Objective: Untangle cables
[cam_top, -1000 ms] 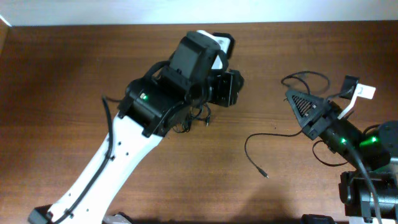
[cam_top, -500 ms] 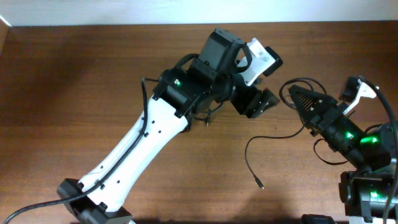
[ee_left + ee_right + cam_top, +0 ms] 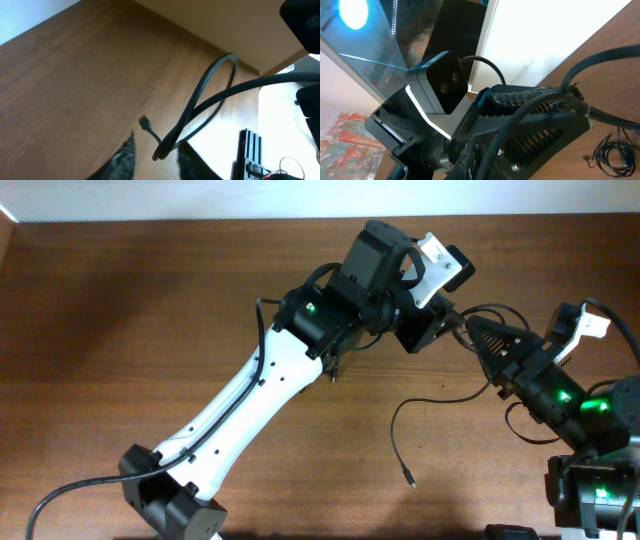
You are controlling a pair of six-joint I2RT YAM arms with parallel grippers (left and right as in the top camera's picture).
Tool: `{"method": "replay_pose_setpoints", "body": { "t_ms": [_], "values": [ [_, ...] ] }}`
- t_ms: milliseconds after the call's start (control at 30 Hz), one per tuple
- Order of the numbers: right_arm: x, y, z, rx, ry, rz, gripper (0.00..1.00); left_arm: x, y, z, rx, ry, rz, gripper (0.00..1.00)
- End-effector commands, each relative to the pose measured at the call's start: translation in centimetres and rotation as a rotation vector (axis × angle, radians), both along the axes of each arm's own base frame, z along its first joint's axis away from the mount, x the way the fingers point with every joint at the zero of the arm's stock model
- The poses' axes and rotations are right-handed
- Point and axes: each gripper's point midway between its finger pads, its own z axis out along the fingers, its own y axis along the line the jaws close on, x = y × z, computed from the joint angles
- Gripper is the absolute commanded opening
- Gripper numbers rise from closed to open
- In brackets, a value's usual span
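Left hand [image 3: 445, 328] is up at the far middle of the desk [image 3: 130, 330], almost tip to tip with the right hand [image 3: 470, 332]. In its wrist view the fingers [image 3: 125, 159] stand apart, wider than a cord. A bend of the cables [image 3: 200, 105] sits in that gap, and a thin lead with a small plug [image 3: 144, 121] runs in beside it. I cannot tell whether the bend is pinched lower down, out of frame.

Right hand: fingers drawn together to a point. As best I read its wrist view, a cord is clamped across the tip.

Rest of the cables:
- One cord [image 3: 393, 430] hangs in the air from the right hand, to its near left, plug end nearest me.
- A small knot [image 3: 335, 368] peeks out from under the left arm [image 3: 260, 390].

Step, my reading: one strand is being worked free between the two hands, either a pull-apart or a hand-over.

Next move: I would draw the hands apart slowly. I would keep an eye on the plug so it does not snag in the loop, and keep the strand off the knot.

Writing: none legible. There are green lights [image 3: 310, 308] on both arms. A red patterned sheet [image 3: 350, 140] shows behind, with no words I can read.
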Motion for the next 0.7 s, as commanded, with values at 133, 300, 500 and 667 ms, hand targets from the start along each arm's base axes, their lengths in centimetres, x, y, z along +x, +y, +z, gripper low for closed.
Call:
{"method": "replay_pose_setpoints", "body": {
  "t_ms": [133, 300, 500, 667],
  "values": [
    [0.44, -0.29, 0.18, 0.000, -0.001, -0.014, 0.04, -0.20, -0.43, -0.09, -0.008, 0.015, -0.018, 0.24],
    [0.44, -0.29, 0.18, 0.000, -0.001, -0.014, 0.04, -0.17, -0.42, -0.08, -0.008, 0.014, -0.018, 0.06],
    [0.42, -0.29, 0.33, 0.023, 0.010, -0.013, 0.04, -0.80, -0.67, 0.11, -0.023, 0.028, -0.050, 0.46],
    [0.32, -0.17, 0.34, 0.037, 0.022, -0.003, 0.04, -0.90, -0.72, 0.17, -0.027, 0.027, -0.058, 0.37]
  ]
}}
